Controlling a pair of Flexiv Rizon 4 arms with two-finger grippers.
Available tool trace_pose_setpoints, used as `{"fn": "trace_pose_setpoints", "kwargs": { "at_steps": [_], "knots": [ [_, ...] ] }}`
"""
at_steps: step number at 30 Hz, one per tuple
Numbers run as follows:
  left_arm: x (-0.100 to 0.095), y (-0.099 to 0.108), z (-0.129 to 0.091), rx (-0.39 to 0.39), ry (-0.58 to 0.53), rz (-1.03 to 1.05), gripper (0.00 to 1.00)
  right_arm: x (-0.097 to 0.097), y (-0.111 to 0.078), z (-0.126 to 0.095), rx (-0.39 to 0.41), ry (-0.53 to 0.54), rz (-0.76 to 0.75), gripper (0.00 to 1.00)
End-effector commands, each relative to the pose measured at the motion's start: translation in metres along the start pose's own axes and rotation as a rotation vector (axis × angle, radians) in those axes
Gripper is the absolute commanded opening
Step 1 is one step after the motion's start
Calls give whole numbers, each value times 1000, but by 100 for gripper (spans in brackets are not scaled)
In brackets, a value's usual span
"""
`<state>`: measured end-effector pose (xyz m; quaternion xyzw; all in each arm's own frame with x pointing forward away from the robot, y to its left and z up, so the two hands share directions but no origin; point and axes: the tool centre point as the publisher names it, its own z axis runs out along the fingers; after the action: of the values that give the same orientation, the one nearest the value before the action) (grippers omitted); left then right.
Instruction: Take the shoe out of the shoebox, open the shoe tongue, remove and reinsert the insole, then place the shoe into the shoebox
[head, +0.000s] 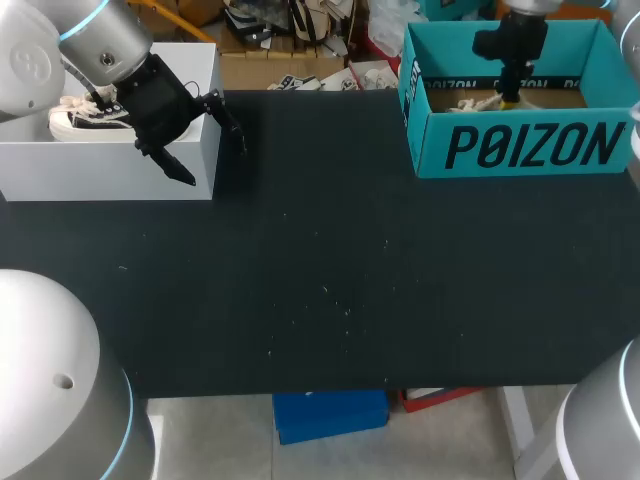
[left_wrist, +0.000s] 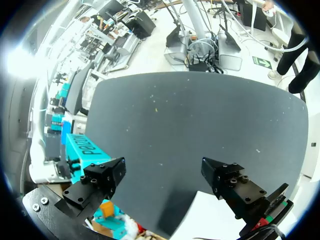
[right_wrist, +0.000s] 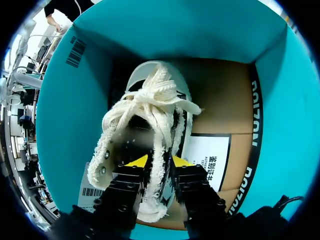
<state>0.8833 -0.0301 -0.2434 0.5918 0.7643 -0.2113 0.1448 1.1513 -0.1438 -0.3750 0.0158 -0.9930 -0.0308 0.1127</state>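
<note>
Teal shoebox (head: 520, 145) holds the white shoe (right_wrist: 150, 102), plain only in the right wrist view, where the right gripper (right_wrist: 157, 162) lets go of its fuzzy collar. Over the table (left_wrist: 200, 115) the left gripper (left_wrist: 162, 167) hangs spread.

A matte black table (head: 320, 300) spreads wide, dusted with small pale specks.

You have the whole middle of the desk (head: 320, 280) open between the 2 boxes. The white box (head: 110, 170) blocks the far left corner, and the teal shoebox (head: 520, 150) blocks the far right. Inside its 4 walls the shoe (right_wrist: 150, 115) crowds your right gripper (right_wrist: 160, 161), with bare floor along only 1 side.
</note>
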Motion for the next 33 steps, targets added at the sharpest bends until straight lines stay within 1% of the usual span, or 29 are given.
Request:
{"fn": "trace_pose_setpoints", "kwargs": {
  "at_steps": [1, 3, 8, 12, 17, 18, 23, 28, 30, 31, 32, 33],
  "knots": [
    [0, 0, 0, -2, 4, 0, 100, -7, 0, 0, 11, 95, 18, 100],
    [0, 0, 0, -2, 4, 0, 100, -5, -1, -3, 19, 91, 26, 100],
    [0, 0, 0, -2, 4, 0, 100, 5, -5, -22, 60, 64, 68, 100],
    [0, 0, 0, -2, 4, 0, 100, 16, -8, -44, 85, 16, 111, 100],
    [0, 0, 0, -2, 4, 0, 100, 27, -3, -69, 89, -61, 155, 100],
    [0, 0, 0, -2, 4, 0, 100, 30, 0, -77, 82, -91, 170, 100],
    [0, 0, 0, -2, 4, 0, 100, 45, 17, -99, 68, -213, 211, 100],
    [0, 0, 0, -2, 4, 0, 100, 64, 42, -119, 78, -363, 234, 100],
    [0, 0, 0, -2, 4, 0, 100, 75, 53, -125, 94, -402, 250, 100],
    [0, 0, 0, -2, 4, 0, 100, 81, 58, -128, 107, -422, 260, 100],
    [0, 0, 0, -2, 4, 0, 100, 87, 63, -130, 138, -432, 270, 100],
    [0, 0, 0, -2, 4, 0, 100, 94, 67, -132, 146, -451, 275, 100]
  ]
}}
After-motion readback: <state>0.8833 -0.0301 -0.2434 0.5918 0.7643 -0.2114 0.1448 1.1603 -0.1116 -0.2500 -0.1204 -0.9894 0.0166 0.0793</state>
